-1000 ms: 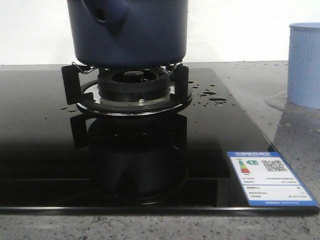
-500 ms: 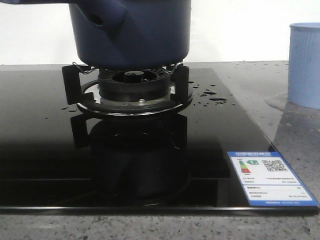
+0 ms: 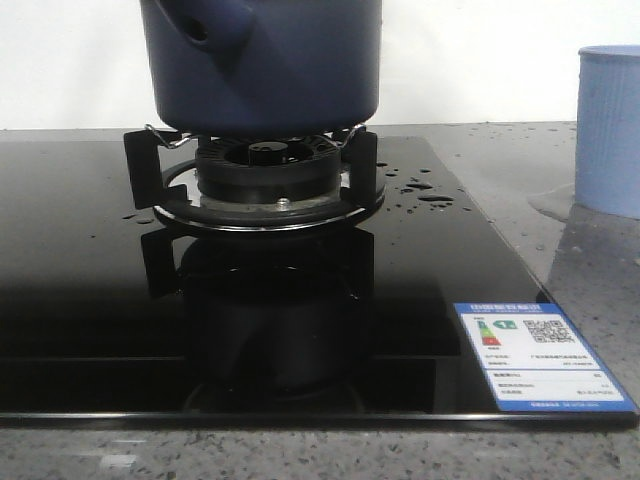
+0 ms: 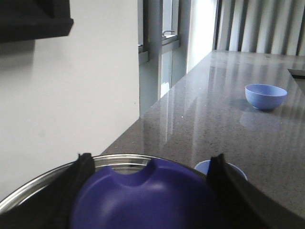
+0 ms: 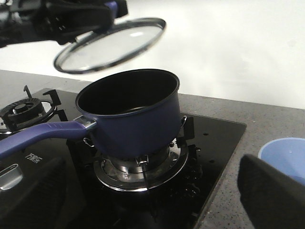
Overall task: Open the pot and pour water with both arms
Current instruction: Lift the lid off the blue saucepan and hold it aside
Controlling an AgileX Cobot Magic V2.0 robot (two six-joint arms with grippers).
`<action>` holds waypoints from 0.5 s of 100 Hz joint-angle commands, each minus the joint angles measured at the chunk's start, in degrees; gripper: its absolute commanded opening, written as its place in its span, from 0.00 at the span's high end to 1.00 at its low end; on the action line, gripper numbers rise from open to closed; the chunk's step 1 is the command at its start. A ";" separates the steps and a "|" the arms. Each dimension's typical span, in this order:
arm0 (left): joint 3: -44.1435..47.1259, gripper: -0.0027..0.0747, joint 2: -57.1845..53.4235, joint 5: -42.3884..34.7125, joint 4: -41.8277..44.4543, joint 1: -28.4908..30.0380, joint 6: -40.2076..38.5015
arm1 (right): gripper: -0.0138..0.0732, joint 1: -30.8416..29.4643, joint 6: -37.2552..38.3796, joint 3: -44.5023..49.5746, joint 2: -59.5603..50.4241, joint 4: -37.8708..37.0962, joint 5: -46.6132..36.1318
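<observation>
The dark navy pot (image 3: 265,60) stands on the gas burner (image 3: 268,185); its handle socket points front left. In the right wrist view the pot (image 5: 133,119) is open, with its long blue handle (image 5: 43,133) reaching out to the side. My left gripper (image 5: 71,19) holds the glass lid (image 5: 112,45) tilted in the air above and beside the pot. In the left wrist view, the left gripper (image 4: 150,191) is shut on the lid's blue knob (image 4: 147,200), above the steel rim (image 4: 119,160). My right gripper (image 5: 150,200) is open and empty, short of the burner.
A pale blue ribbed cup (image 3: 608,130) stands on the grey counter right of the black glass hob (image 3: 80,300); it also shows in the right wrist view (image 5: 286,155). Water drops (image 3: 425,190) lie by the burner. A second burner (image 5: 24,109) and a blue bowl (image 4: 266,96) are farther off.
The pot has shifted slightly to the right on the burner. A blue edge that showed at the top left half a second ago is gone from the front view.
</observation>
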 commanded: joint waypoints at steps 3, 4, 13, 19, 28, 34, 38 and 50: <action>-2.20 0.65 -5.19 1.79 -2.24 2.68 -4.58 | 0.11 -0.22 -0.59 -1.91 0.99 2.47 -3.04; -2.20 0.65 -5.34 1.79 -1.88 2.85 -4.84 | 0.11 -0.22 -0.59 -1.91 0.99 2.47 -3.04; -2.20 0.65 -7.72 1.79 2.70 4.89 -7.64 | 0.11 -0.22 -0.59 -1.91 0.99 2.36 -3.70; -1.74 0.65 -9.87 1.79 5.31 6.18 -9.11 | 0.11 -0.22 -0.59 -1.91 0.99 1.94 -4.69; 0.36 0.65 -12.80 1.68 6.00 8.16 -9.77 | 0.11 -0.22 -0.59 -1.91 0.99 1.19 -6.69; 2.51 0.65 -15.04 1.19 5.85 9.81 -9.88 | 0.11 -0.22 -0.59 -1.91 0.99 0.18 -8.58; 4.54 0.65 -16.88 0.20 5.44 10.84 -9.88 | 0.11 -0.22 -0.59 -1.91 0.99 -1.14 -10.32; 11.61 0.65 -22.51 -1.76 5.04 14.02 -9.88 | 0.11 -0.22 -0.59 -1.91 0.99 -7.68 -15.60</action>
